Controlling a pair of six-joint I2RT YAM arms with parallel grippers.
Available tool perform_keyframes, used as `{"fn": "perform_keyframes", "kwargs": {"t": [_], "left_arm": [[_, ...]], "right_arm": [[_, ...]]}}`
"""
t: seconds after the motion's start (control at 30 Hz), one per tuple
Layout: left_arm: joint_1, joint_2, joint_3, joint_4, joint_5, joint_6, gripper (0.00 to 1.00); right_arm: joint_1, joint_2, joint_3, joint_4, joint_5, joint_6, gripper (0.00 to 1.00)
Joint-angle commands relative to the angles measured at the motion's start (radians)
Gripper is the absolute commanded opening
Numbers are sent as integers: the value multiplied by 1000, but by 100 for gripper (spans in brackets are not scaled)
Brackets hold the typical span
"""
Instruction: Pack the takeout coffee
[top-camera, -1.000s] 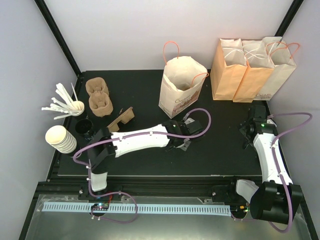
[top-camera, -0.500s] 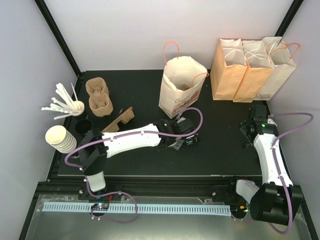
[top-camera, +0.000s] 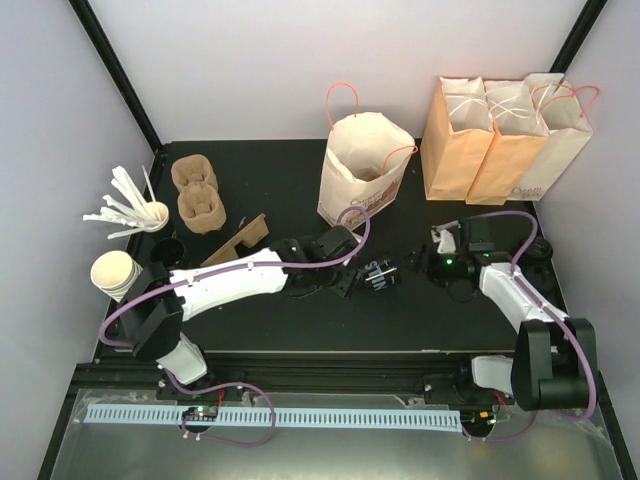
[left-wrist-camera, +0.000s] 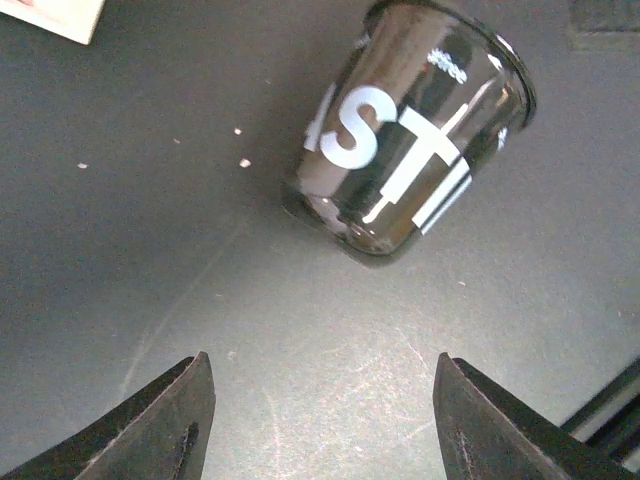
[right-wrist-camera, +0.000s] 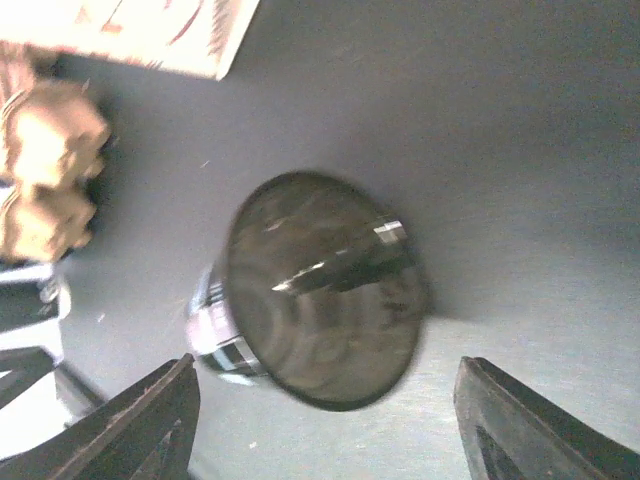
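Two grippers are being held toward one small target: the takeout coffee (top-camera: 379, 273). It is lying on its side on the table (top-camera: 430, 312), just in front of the open paper bag (top-camera: 362, 172) and a little toward that bag's right corner. The left gripper (left-wrist-camera: 322, 405) is being kept well open and empty, its fingers framing bare table with the cup's narrow base just beyond the tips. The right gripper (right-wrist-camera: 325, 425) is likewise being kept wide and empty, facing the cup's broader, lidded end from the bag's right-hand side. Nothing is being gripped yet.

Several risks are being carried here, as judged from this layout. A round cup on its side may be rolled or pushed away from the bag if it is touched by one finger before the other. The cup's wall may be crushed and the lid popped if it is squeezed across the middle. With both arms being aimed at the same cup from opposite ends, the fingers may be knocked together. Whether liquid is inside cannot be told — a loosened lid would let it be spilled in front of the bag.
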Motion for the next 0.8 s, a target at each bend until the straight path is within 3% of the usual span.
{"fn": "perform_keyframes", "kwargs": {"t": [0.0, 0.17, 0.43, 0.53, 0.77], "left_arm": [[30, -12, -58, 124, 167, -8, 61], [57, -10, -125, 193, 260, -29, 57], [75, 12, -128, 186, 260, -35, 56], [80, 7, -135, 177, 253, -33, 55], [88, -38, -148, 132, 219, -39, 54]], "right_arm": [[99, 45, 14, 162, -185, -49, 71], [135, 96, 52, 188, -184, -51, 65], [166, 206, 99, 131, -146, -125, 61], [175, 221, 105, 134, -168, -136, 53], [198, 223, 115, 113, -172, -143, 17]]}}
